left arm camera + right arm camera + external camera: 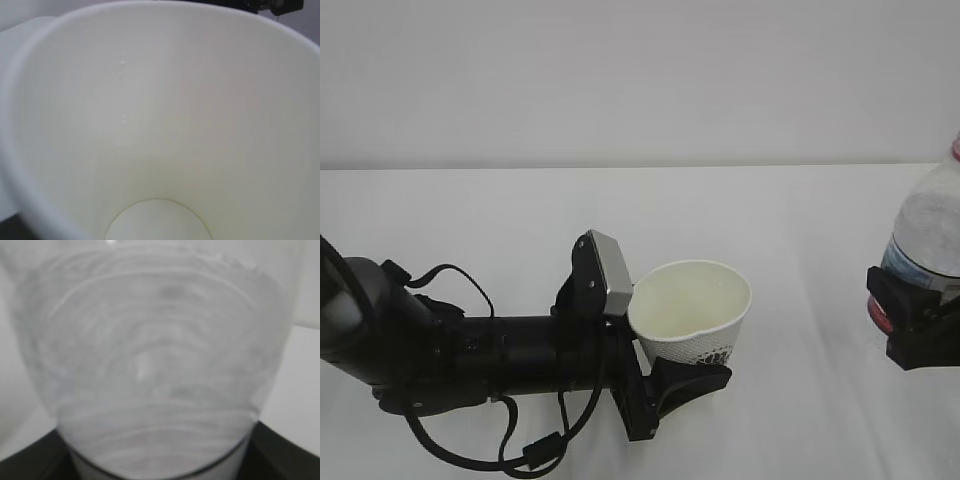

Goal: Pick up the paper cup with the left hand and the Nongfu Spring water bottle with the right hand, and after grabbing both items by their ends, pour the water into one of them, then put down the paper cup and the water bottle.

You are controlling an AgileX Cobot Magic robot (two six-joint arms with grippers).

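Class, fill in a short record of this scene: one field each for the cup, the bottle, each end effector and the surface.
Paper cup: white paper cup, upright, nothing visibly pooled inside
Bottle: clear water bottle at right edge, partly out of frame
Left end effector: left end effector closed around the cup's lower part
Right end effector: right end effector clamped on the bottle
Surface: white table

Black left hand [685, 385], looping cables, grey square plate [612, 272].

One small white tapered paper cup [692, 320] sits at lower centre, one clear ribbed plastic bottle [928, 235] at the right edge; two black robot arms
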